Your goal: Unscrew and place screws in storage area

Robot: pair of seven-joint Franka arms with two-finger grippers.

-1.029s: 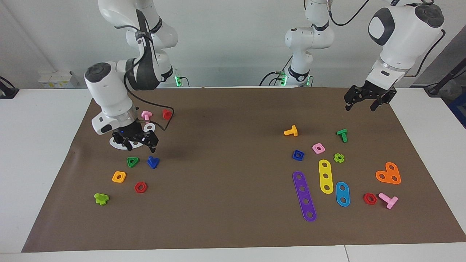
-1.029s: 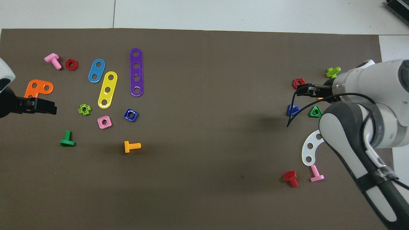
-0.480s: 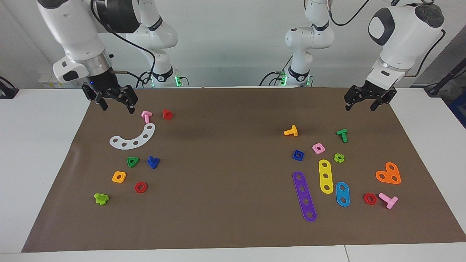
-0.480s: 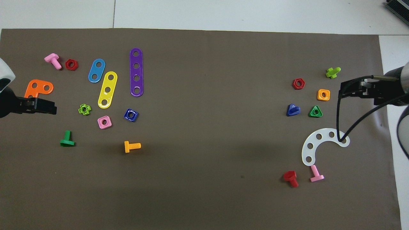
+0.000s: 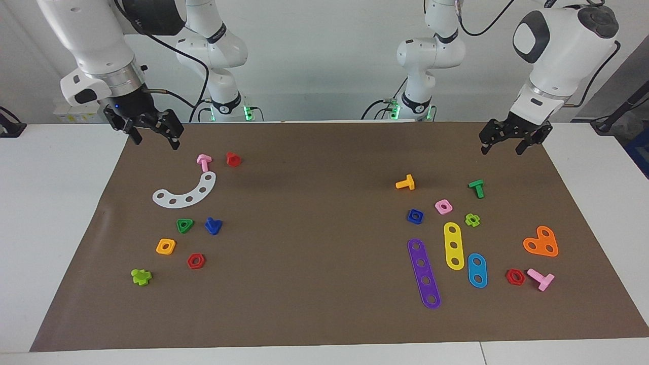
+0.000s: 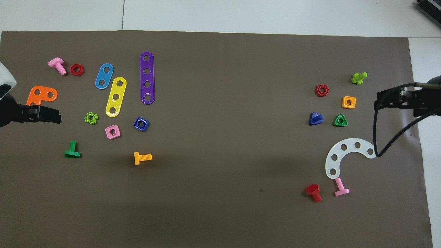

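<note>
The dark-blue bolt lies on the brown mat in the storage area, beside a green triangular nut and farther from the robots than the white curved strip. It also shows in the overhead view. My right gripper is open and empty. It hangs raised over the mat's side edge at the right arm's end, well apart from the bolt. My left gripper is open and empty, and waits raised over the mat's edge at the left arm's end.
Around the white strip lie pink and red bolts, orange and red nuts and a lime piece. Toward the left arm's end lie purple, yellow and blue straight strips, a dark-blue square nut, an orange plate and several small bolts and nuts.
My right gripper has risen from above the nuts and the blue bolt and moved out toward the mat's side edge. The blue bolt and the left arm have not moved.
</note>
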